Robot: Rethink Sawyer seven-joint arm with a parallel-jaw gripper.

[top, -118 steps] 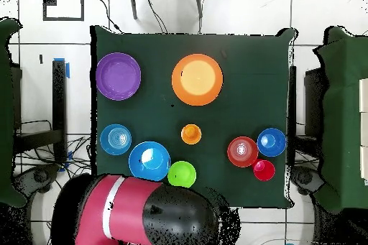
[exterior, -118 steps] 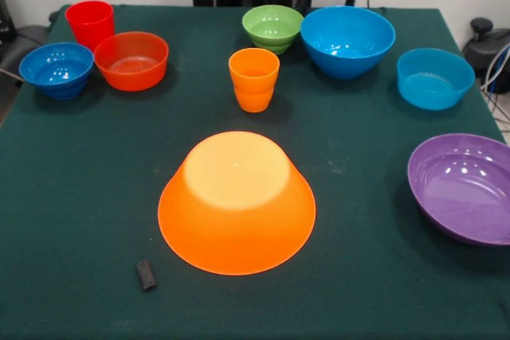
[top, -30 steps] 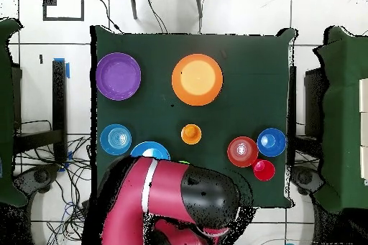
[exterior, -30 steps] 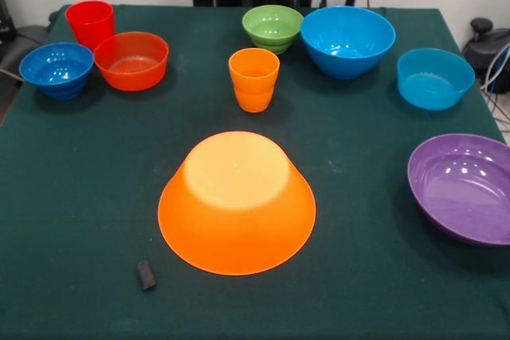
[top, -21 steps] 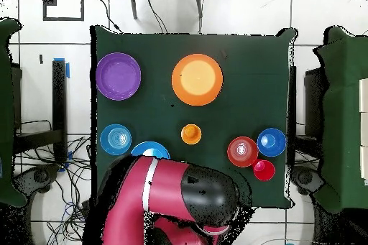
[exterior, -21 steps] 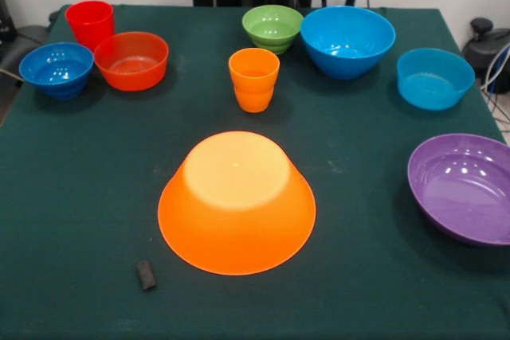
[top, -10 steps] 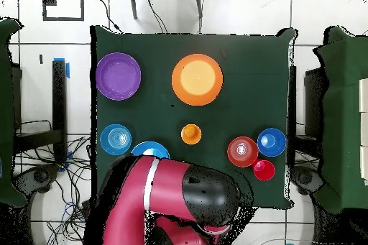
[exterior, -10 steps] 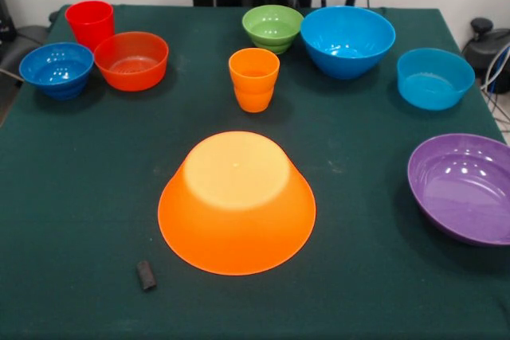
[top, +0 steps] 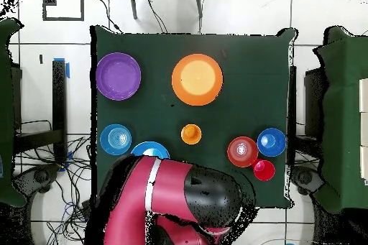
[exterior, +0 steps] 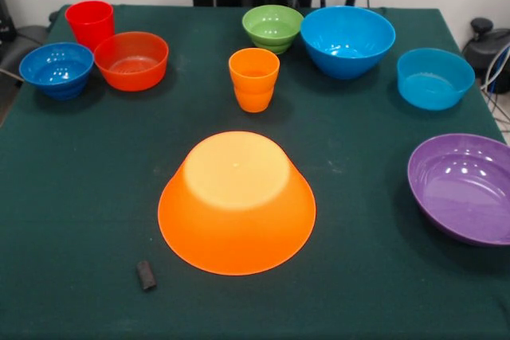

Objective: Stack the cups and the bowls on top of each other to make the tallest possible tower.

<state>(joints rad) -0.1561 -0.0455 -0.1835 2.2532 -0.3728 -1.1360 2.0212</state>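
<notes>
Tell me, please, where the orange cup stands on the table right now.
In the front view the orange cup stands upright near the table's middle, beyond the overturned yellow-orange bowl and in front of the green bowl, touching neither.
</notes>
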